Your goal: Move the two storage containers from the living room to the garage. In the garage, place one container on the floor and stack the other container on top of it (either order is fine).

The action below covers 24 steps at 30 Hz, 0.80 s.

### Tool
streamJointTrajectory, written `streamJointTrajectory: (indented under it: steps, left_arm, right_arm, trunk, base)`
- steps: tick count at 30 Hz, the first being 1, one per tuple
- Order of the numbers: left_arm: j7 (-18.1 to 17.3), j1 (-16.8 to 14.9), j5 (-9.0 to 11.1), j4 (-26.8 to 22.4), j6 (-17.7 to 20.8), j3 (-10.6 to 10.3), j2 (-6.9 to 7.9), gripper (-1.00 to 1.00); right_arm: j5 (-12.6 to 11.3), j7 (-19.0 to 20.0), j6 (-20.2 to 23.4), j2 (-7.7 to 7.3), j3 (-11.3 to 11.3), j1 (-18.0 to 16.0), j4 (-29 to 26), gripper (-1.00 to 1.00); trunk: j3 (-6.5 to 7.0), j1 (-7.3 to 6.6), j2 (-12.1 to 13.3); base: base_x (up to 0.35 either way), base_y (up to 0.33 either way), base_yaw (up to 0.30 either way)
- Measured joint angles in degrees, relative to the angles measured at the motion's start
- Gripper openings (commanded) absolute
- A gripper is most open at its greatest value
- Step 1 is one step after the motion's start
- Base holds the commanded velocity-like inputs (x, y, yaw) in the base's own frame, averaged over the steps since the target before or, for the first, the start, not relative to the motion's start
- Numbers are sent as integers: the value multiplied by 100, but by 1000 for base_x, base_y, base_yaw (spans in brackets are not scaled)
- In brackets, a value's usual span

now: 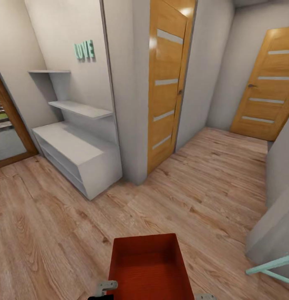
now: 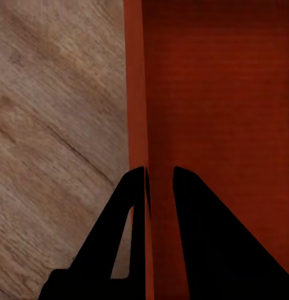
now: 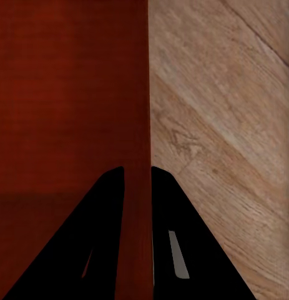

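Midway, bin (image 1: 149, 268) carried over plank floor (image 1: 57, 233): left pincer (image 2: 158, 181) and right pincer (image 3: 137, 178) each clamp a side wall; keep it level past the door (image 1: 167, 83)

Black wedge-shaped claw fingers (image 2: 200, 244) (slotted), grey wrist (image 1: 106, 286).

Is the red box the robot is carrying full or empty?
Empty: the head view looks into the storage container and sees only its bare red bottom and walls.
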Motion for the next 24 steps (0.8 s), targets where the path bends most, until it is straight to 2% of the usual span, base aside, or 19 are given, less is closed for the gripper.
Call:
streamJointTrajectory:
  steps: [9, 24]
  left_arm:
    - [0, 0, -3, -1, 7, 1, -1, -100]
    - [0, -1, -2, -2, 6, 0, -1, -100]
  right_arm:
    - [4, 4, 1, 0, -5, 0, 3, -100]
    - [5, 5, 2, 0, -6, 1, 1, -100]
  trunk:
    - [2, 0, 0]
    - [2, 0, 0]
  base:
    - [341, 0, -53]
    - [341, 0, -200]
